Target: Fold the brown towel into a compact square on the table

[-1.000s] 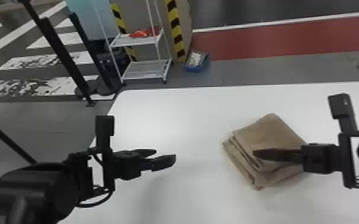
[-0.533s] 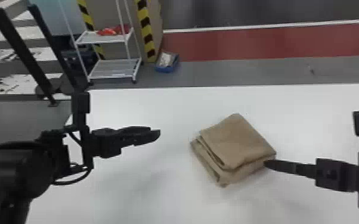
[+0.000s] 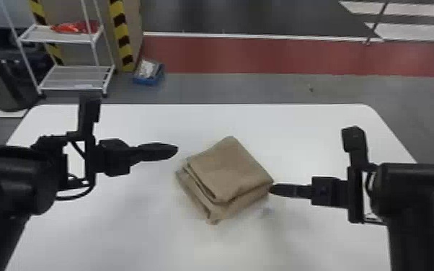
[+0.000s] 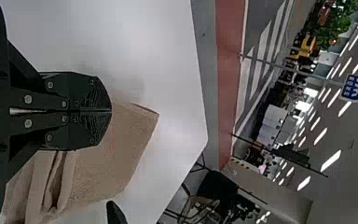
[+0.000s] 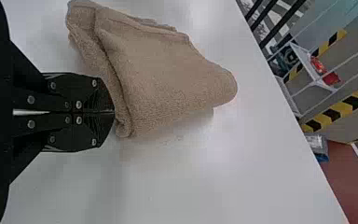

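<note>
In the head view the brown towel (image 3: 229,169) lies folded in layers on the white table (image 3: 137,223), one corner toward the far edge. My left gripper (image 3: 176,149) is just left of it, above the table, its fingers pressed together. My right gripper (image 3: 271,189) is at the towel's right corner, likewise with its fingertips together. In the left wrist view the left gripper (image 4: 112,111) is shut with the towel (image 4: 116,158) beyond it. The right wrist view has the right gripper (image 5: 114,112) shut beside the folded edge of the towel (image 5: 163,70); whether they touch I cannot tell.
Past the table's far edge stand a white shelf rack (image 3: 72,77) and a blue box (image 3: 149,74) on the floor. A dark fingertip (image 4: 115,212) of the other arm shows near the towel in the left wrist view.
The head view has swung to the right. My right gripper has gone from over the towel to its right corner. The left gripper's fingers, apart earlier, have closed, and it is nearer the towel.
</note>
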